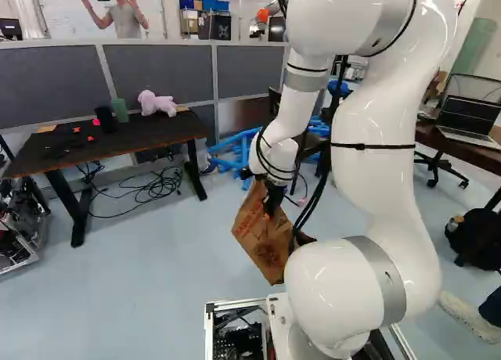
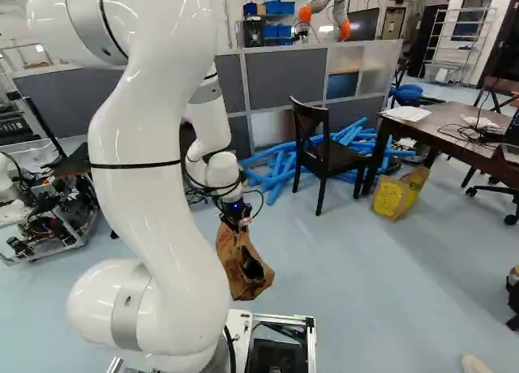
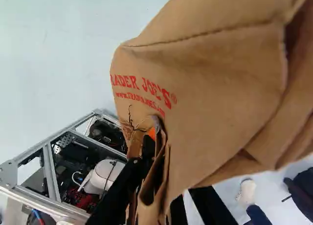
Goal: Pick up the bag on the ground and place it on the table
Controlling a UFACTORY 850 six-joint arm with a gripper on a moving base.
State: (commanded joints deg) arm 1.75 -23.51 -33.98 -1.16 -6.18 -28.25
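Observation:
In the left base view my gripper points down and is shut on the brown paper bag, which hangs tilted above the floor. The right base view shows the bag with its dark opening facing away from the arm. Seen from the wrist, my gripper pinches crumpled paper near the edge of the bag; the paper partly hides its fingers, and an orange pad shows through a fold. A black-topped table stands at the left of the left base view, carrying a pink plush toy and cups.
A brown table, a chair and a yellow-brown bag on the floor stand at the right of the right base view. Blue tubes lie by the partition. Cables lie near the black table. Another robot is behind.

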